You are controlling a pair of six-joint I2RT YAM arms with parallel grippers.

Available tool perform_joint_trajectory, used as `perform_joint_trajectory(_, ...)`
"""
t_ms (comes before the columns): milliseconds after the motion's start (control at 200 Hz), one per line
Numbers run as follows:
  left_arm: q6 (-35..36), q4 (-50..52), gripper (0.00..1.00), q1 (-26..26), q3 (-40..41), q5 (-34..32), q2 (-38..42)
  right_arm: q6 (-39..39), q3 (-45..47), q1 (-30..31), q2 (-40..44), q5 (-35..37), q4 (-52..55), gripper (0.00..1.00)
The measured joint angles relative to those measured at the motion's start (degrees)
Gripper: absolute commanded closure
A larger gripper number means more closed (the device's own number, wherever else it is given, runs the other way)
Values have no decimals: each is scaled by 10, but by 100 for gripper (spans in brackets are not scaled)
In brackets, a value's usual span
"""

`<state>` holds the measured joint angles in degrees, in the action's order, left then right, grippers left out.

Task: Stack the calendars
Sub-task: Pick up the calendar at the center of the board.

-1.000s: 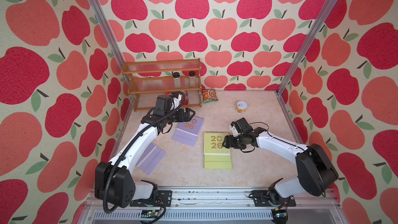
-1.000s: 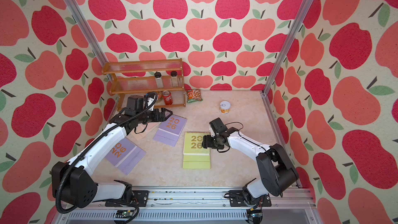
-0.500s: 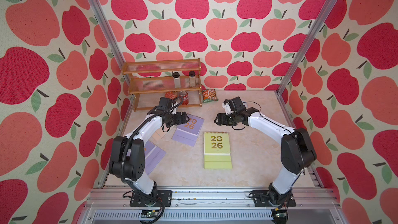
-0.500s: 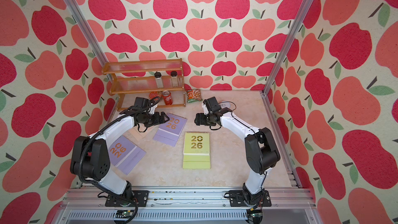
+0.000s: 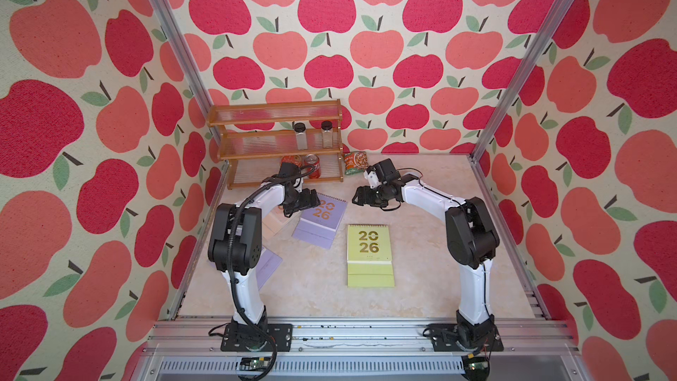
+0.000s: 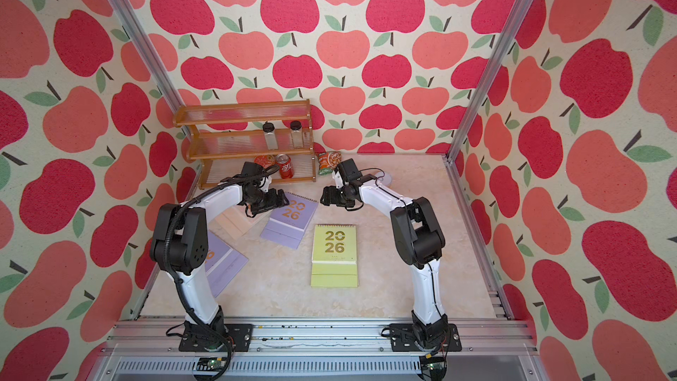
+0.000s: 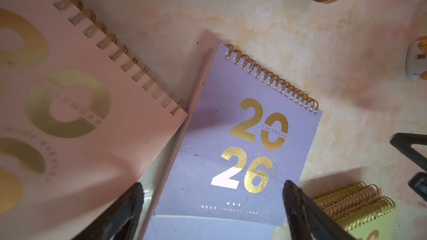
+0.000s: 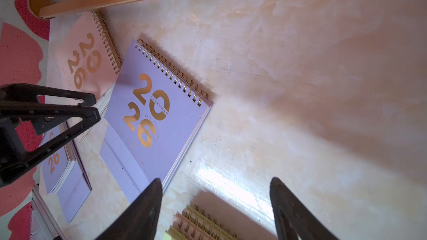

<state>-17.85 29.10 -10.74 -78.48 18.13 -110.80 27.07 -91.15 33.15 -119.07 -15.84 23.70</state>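
Nearest the front rail, at the left edge of the marbled beige tabletop (image 5: pixel 421 280), a flat lilac spiral-bound calendar (image 6: pixel 225 267) lies partly hidden under the left arm's black elbow joint. To its right, mid-table, a flat yellow-green spiral-bound calendar (image 5: pixel 370 247) with a gold "2026" lies face up on top of a pile. In the right wrist view the pile (image 8: pixel 201 226) shows several gold wire bindings one on another, with a pink layer among the yellow-green.

Further back and to the left, a second lilac calendar (image 5: pixel 324 218) lies face up at an angle, apart from the pile. A flat pastel pink spiral-bound calendar (image 6: pixel 234 221) lies just to its left. Their edges meet, but which lies over which cannot be told.

The left gripper (image 5: pixel 313 200) hangs over this second lilac calendar's left side, jaws spread wide and empty. In the left wrist view its black fingers (image 7: pixel 129 204) stand either side of the cover's lower part; contact cannot be told. The right gripper (image 5: pixel 358 197) hangs over bare tabletop just right of that calendar, jaws likewise apart, holding nothing.

At the back wall stands a wooden three-shelf rack (image 5: pixel 278 141), with two clear black-lidded jars (image 5: pixel 300 136) on its middle shelf and a red drinks can (image 5: pixel 312 164) on the bottom one. A green snack packet (image 5: pixel 354 163) sits just right of the rack.
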Motion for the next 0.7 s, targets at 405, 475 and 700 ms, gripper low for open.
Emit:
perform_joint_trajectory(405, -1, 7, 10, -1, -8, -3, -26, 15, -62, 11, -66, -42, 0, 25)
perform_joint_trajectory(475, -2, 7, 10, -4, -10, -2, -29, 19, -66, 12, -76, -48, 0, 25)
perform_joint_trajectory(700, -5, -2, 10, -10, -18, 6, -47, 30, -83, 15, -99, -69, 1, 25)
